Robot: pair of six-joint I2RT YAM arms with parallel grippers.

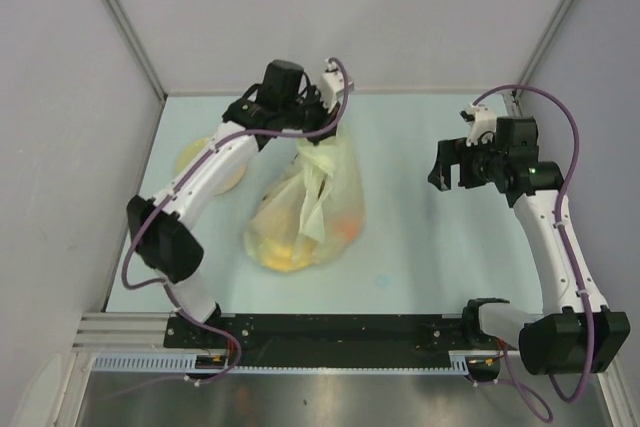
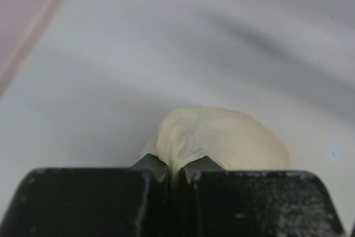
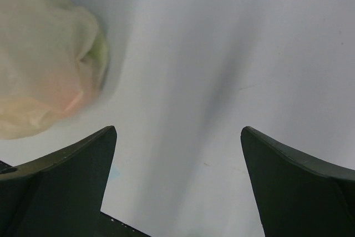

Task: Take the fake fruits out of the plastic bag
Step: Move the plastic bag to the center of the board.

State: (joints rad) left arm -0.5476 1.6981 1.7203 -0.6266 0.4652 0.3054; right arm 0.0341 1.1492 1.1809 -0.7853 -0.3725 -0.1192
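The pale yellow-green plastic bag hangs in the middle of the table, pulled up at its top. My left gripper is shut on the bag's top; in the left wrist view the bag bulges out from between the closed fingertips. Fake fruits show through the bag's bottom as yellow and orange shapes. My right gripper is open and empty, to the right of the bag and apart from it. The bag shows blurred at the upper left of the right wrist view.
A round cream plate lies on the table at the left, partly hidden under my left arm. Grey walls close in the table on the left, back and right. The black rail runs along the near edge.
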